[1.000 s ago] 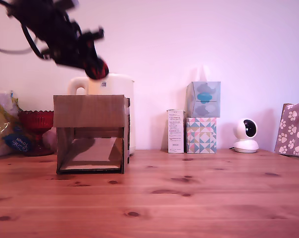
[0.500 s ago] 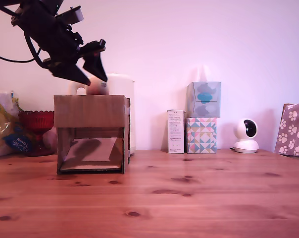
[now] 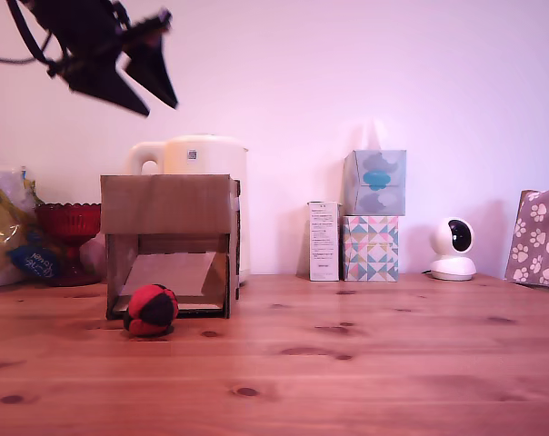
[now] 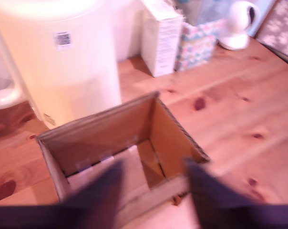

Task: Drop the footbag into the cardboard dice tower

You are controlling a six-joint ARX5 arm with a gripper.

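We see a knotty pine surface with reddish boards running across the exterior view, backed by a plain pale wall in soft pinkish light. Along the wall stand a cream kettle, a red glass bowl and a crumpled bag at the exterior view's left. Toward the right we find a white carton, two stacked tissue boxes, a small white camera and a paw-print cushion.
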